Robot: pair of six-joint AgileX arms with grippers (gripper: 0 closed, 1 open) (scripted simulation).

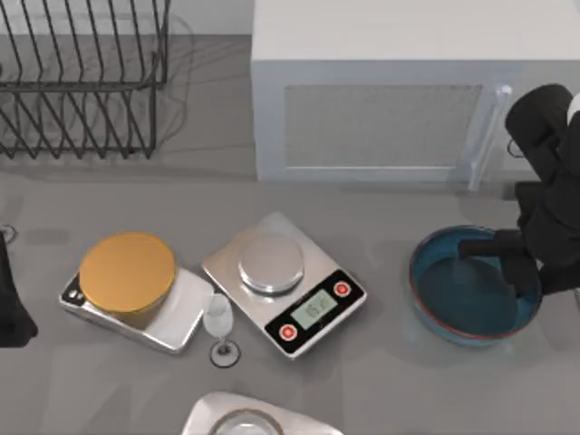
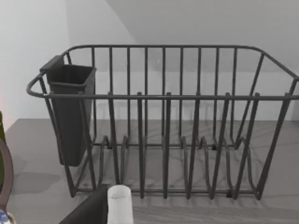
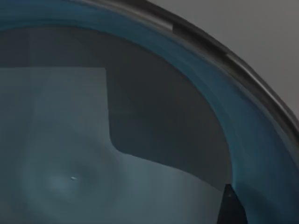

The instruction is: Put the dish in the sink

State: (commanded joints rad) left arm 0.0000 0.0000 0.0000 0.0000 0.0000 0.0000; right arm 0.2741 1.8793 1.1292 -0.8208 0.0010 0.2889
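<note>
The dish (image 1: 471, 299) is a wide, deep blue bowl with a thin reddish-brown rim, standing on the grey table at the right. My right gripper (image 1: 503, 263) hangs over its right half, open, with one dark finger reaching in over the far rim and the other by the right rim. The right wrist view looks down into the dish's (image 3: 117, 140) glossy blue inside, with one dark fingertip (image 3: 231, 207) just above the bottom. A silver thing with a round ring shows at the table's front edge. My left arm (image 1: 11, 308) is parked at the left edge.
Two scales lie mid-table: one with a flat orange disc (image 1: 127, 270), one with a small silver platter (image 1: 270, 263). A small clear glass (image 1: 219, 324) stands between them. A wire dish rack (image 1: 82, 82) is at the back left and a white microwave (image 1: 399, 100) behind the dish.
</note>
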